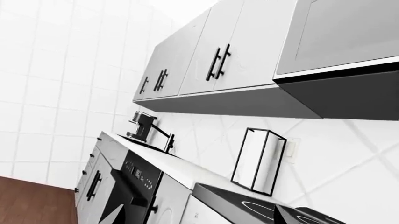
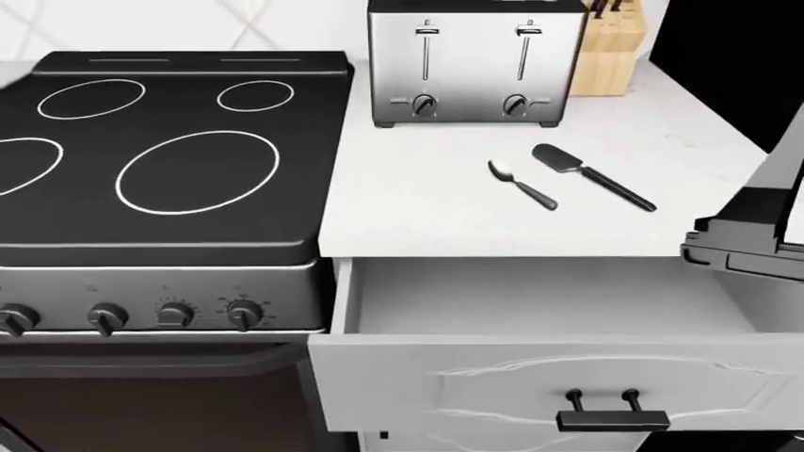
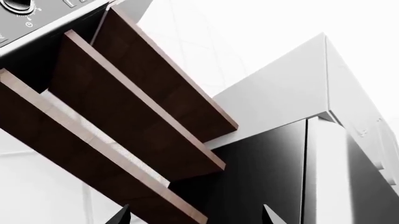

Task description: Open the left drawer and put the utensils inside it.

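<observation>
Drawer (image 2: 540,301): pulled out, white and bare inside.
Spoon (image 2: 521,184): on the counter (image 2: 415,198), before the toaster (image 2: 475,64).
Spatula (image 2: 590,175): beside the spoon, not touching.
Right gripper (image 3: 196,217): tips apart, holding nothing.
Left gripper: cannot tell.

Drawer (image 2: 553,377): white, ornate front, black handle, standing pulled open, its inside showing plain white.
Spoon (image 2: 522,184): lying on the counter just behind the drawer.
Spatula (image 2: 593,176): lying beside the spoon, apart.
</observation>
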### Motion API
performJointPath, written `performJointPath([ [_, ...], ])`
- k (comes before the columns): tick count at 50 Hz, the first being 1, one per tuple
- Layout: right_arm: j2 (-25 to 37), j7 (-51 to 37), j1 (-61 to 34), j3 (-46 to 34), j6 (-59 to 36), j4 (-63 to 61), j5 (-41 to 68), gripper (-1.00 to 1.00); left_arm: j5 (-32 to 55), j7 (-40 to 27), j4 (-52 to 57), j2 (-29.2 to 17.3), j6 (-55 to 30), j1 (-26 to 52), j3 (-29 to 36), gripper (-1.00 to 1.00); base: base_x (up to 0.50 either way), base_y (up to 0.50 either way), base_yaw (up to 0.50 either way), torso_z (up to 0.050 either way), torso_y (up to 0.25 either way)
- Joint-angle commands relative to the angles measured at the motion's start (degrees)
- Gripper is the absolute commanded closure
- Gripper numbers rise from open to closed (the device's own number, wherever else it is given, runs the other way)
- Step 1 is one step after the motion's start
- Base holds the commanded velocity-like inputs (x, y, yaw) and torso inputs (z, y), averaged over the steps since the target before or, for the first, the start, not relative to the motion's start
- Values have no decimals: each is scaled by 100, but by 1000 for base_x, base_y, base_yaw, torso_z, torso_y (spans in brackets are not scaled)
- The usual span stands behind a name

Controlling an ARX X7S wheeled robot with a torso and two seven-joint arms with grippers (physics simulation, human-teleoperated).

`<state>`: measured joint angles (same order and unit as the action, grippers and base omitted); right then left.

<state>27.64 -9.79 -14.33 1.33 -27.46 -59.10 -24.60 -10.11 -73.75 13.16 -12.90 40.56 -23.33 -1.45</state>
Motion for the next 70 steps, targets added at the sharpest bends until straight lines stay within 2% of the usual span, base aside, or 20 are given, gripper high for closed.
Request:
performJointPath([
  [1, -174, 198, -87, 53, -46, -21, -7, -100, 20, 6, 6, 0, -24, 1, 6, -100, 0, 0, 0, 50, 0],
  [36, -693, 784, -261, 200, 37, -4, -175, -100, 14, -12, 19, -9, 51, -8, -14, -100, 0, 0, 0, 50, 0],
  [38, -1075, 1186, -394, 376, -248, -84, 138, -100, -75, -47, -17, -11, 231, 25, -20, -100, 0, 0, 0, 16, 0],
  [40, -1928, 2147, -617, 759, -277, -88, 4, -100, -103, -54, -24, -6, 260, 40, -19, -100, 0, 0, 0, 0, 0],
  [41, -2633, 2990, -921, 1089, -368, -89, -233, -100, -114, -55, -22, -7, 271, 36, -21, -100, 0, 0, 0, 0, 0],
  [42, -2760, 3197, -1115, 1176, -657, -89, -180, -100, -121, -55, -20, -9, 281, 33, -21, -100, 0, 0, 0, 0, 0],
  [46, -2763, 3652, -2006, 1263, -2410, -90, 113, -100, -131, -25, 2, -22, 249, 23, -6, -100, 0, 0, 0, 0, 0],
  [50, -2763, 4231, -3060, 1274, -3809, -90, -167, -100, -139, -17, 3, -23, 238, 15, 1, -100, 0, 0, 0, 0, 0],
  [53, -2764, 5078, -3961, 973, -4765, -90, -1181, -100, -129, -18, -20, -16, 216, 18, 4, -100, 0, 0, 0, 0, 0],
  [56, -2763, 6276, -4653, 195, -5605, -90, -2997, -100, -135, -26, -20, -8, 207, 5, -2, -100, 0, 0, 0, 0, 0],
  [58, -2761, 6434, -4598, -192, -5869, -88, -3390, -100, -140, -29, -22, -5, 206, -1, -5, -100, 0, 0, 0, 0, 0],
  [64, -2712, 6159, -4755, -342, -6217, 564, -3054, -100, -172, -37, 8, 8, 183, -40, -20, -100, 0, 0, 0, 0, 0],
  [70, -2753, 7764, -5236, -502, -6242, 1695, -4628, -100, -199, -41, 33, 14, 181, -65, -26, -100, 0, 0, 0, 0, 0],
])
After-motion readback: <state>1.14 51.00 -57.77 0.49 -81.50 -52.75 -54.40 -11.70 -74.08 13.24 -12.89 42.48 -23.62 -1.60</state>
